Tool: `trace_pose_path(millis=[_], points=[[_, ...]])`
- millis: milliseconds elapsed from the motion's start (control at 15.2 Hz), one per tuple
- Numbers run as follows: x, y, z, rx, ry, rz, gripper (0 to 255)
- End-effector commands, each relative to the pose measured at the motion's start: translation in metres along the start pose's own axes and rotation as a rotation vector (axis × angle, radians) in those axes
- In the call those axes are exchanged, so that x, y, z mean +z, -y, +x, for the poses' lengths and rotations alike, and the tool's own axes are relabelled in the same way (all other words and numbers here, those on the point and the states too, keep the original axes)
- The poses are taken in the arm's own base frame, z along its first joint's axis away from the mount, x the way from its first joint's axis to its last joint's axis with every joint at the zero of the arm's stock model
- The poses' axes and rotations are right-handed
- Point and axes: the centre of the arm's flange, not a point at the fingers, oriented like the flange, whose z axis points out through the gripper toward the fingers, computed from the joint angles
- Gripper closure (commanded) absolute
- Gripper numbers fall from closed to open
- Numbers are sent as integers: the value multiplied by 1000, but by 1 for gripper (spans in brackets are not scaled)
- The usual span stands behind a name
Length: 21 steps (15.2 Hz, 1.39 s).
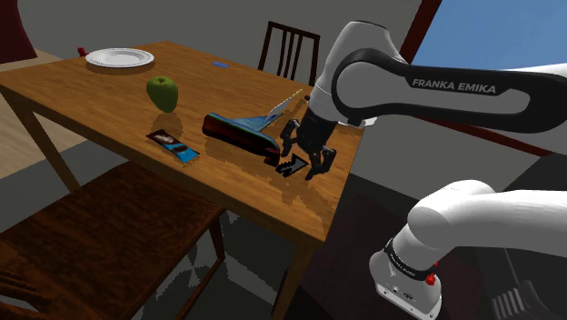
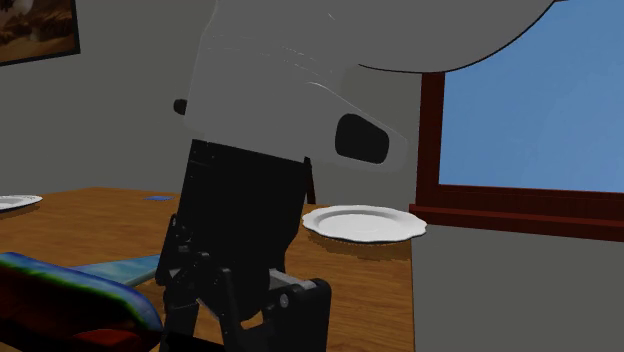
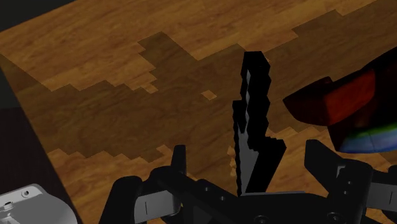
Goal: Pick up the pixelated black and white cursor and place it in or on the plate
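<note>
The pixelated black and white cursor point(image 3: 253, 121) lies flat on the wooden table point(image 1: 109, 100), near the edge closest to the stand point(image 1: 293, 166). My black gripper point(image 1: 306, 161) hangs low right over it, open. In the wrist view the cursor lies between the two fingers point(image 3: 178, 164), which stand apart on either side and do not touch it. A white plate point(image 2: 363, 222) sits on the table beyond the gripper point(image 2: 245, 315) in the second exterior view. Another white plate point(image 1: 119, 58) rests at the far corner of the table.
A dark red and blue object point(image 1: 240, 132) lies right beside the gripper, also close in the wrist view point(image 3: 343, 105). A green apple point(image 1: 163, 92), a dark flat card point(image 1: 173, 145) and a knife-like item point(image 1: 283, 103) are on the table. A chair point(image 1: 289, 50) stands behind it.
</note>
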Motion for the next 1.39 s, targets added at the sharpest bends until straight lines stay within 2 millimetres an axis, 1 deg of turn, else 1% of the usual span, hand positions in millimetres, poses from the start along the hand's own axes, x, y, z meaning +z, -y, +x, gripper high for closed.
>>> trace_pose_path(millis=[0, 198, 264, 858, 1320], points=[[0, 0, 0, 0, 0, 0, 0], [0, 0, 0, 0, 0, 0, 0], [0, 0, 0, 0, 0, 0, 255], [0, 0, 0, 0, 0, 0, 255], [-35, 4, -8, 0, 0, 0, 255]])
